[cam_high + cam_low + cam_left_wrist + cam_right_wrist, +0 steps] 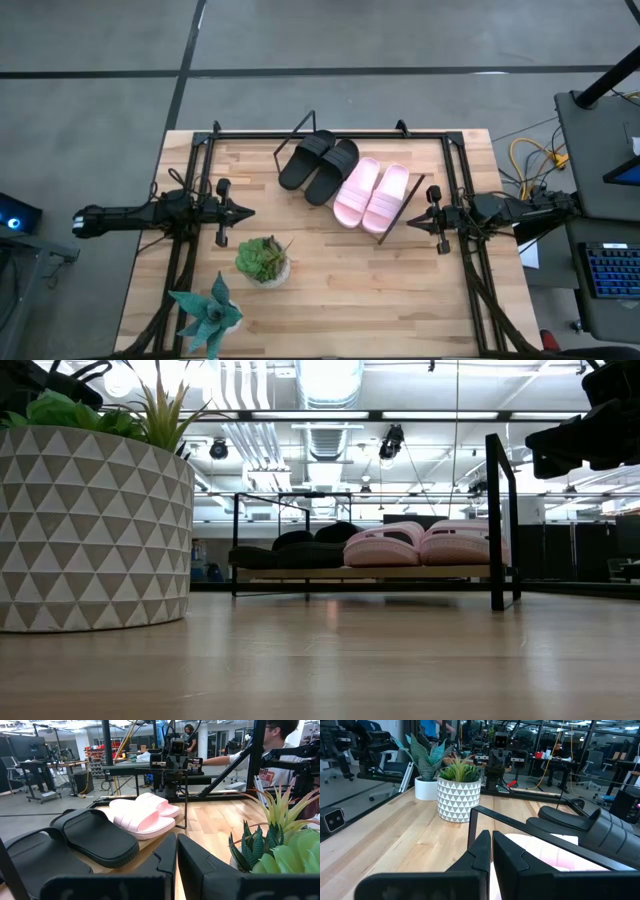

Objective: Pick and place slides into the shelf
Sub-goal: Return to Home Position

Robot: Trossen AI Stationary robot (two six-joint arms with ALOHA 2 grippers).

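Okay, placing looks done: two black wide-strap slide sandals [320,165] and two pale pink wide-strap slide sandals [372,195] all lie side by side on the slanted light-wood shelf board with the thin black wire frame [420,572], black pair beside the pink pair, at the far middle of the butcher-block wooden tabletop [350,300]. No slide shows anywhere else on the table.

The left gripper [248,212] sits raised at the left side, tips pointing inward, jaws together and empty. The right gripper [410,214] mirrors it at the right side, just beside the shelf's black end bar and the outer pink slide, jaws also together, holding nothing.

The step in hand reads as homing the arms. To do it well, I'd say:
- right arm lifts or draws straight back first, since its tips are close to the wire frame and a sideways swing could nudge the shelf
- left arm retracts along its own line, clear of the green succulent in the white triangle-patterned pot [265,260] near it
- the spiky teal plant in the small white pot [208,312] at the near left corner also needs room
- jaws shut throughout, moves slow
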